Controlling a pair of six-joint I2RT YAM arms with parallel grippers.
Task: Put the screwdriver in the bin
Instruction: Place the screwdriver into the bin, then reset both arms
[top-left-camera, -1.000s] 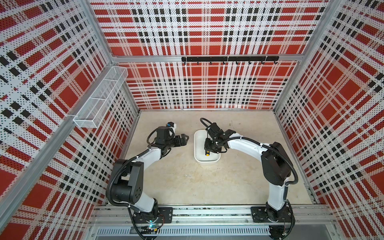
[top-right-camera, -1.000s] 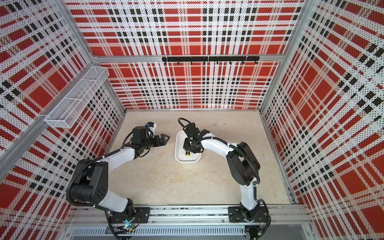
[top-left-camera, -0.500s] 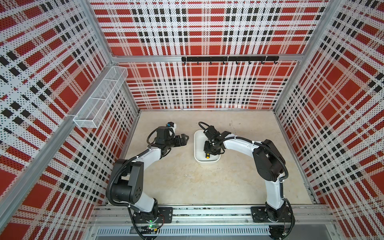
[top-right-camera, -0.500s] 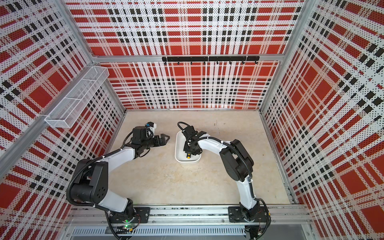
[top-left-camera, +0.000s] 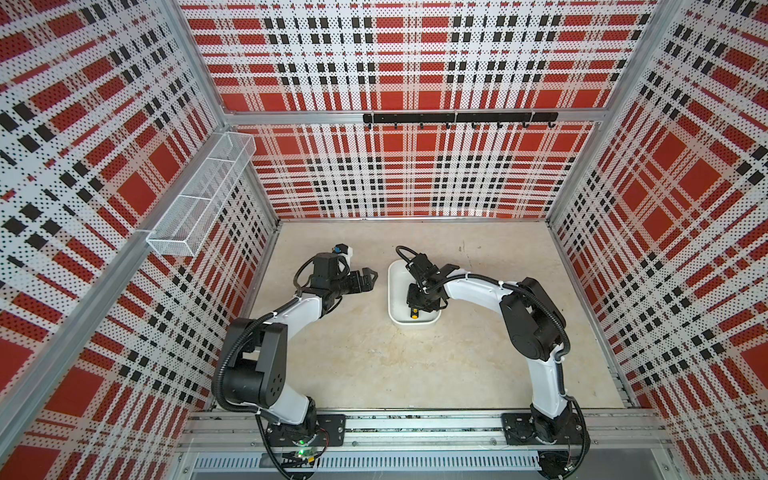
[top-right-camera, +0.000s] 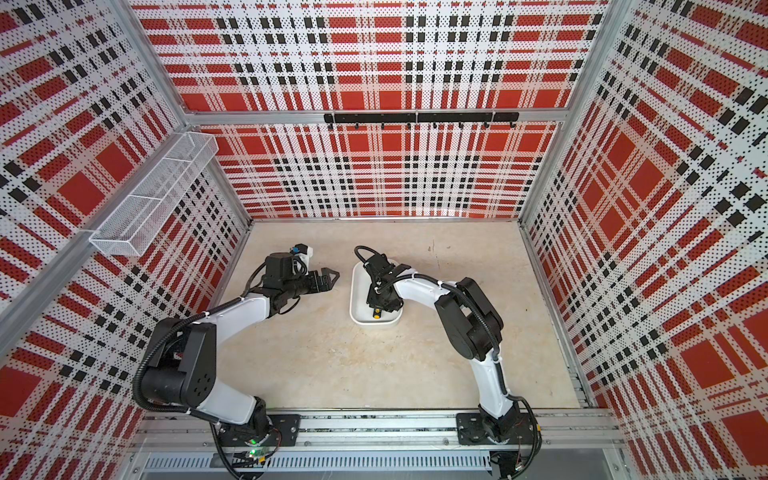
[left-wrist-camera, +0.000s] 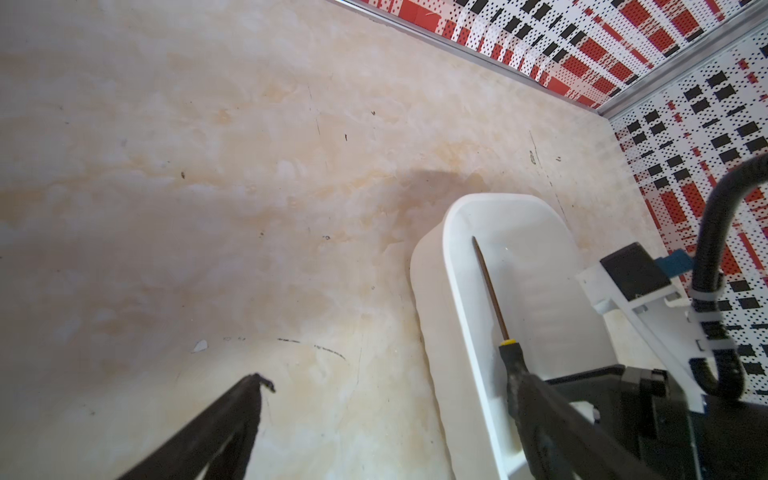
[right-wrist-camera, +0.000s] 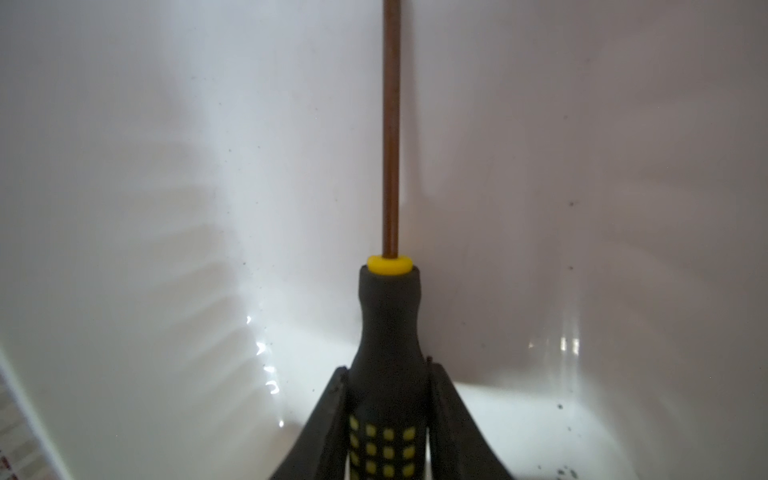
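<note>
Right gripper (right-wrist-camera: 387, 368) sits low inside the bin (top-left-camera: 392, 291), its two black fingers (right-wrist-camera: 332, 415) pressed to either side of the screwdriver (right-wrist-camera: 388, 316). No gap shows between them and the handle, so the jaws read as clamped on it. They grip the thick part of the black handle, just above a grid of small yellow squares at the bottom centre of the right wrist frame. A yellow collar rings the handle's narrow end, and the thin brownish shaft runs from it straight to the top edge over the white bin floor.

In the left wrist view the shaft (left-wrist-camera: 492, 286) lies along the bin's length, close to its long wall (left-wrist-camera: 461, 299), tip toward the far rounded end. Whether the tip touches the floor cannot be told. In both top views only the yellow butt (top-left-camera: 414, 316) shows, below the wrist near the bin's lower end.

Left gripper (top-left-camera: 372, 279) hovers just left of the bin, jaws spread apart and holding nothing, pointing toward it over the beige tabletop (top-left-camera: 374, 365). A white wire-mesh basket (top-left-camera: 199, 195) hangs on the wall at upper left, and a black hook rail (top-left-camera: 459, 118) crosses the back wall.
</note>
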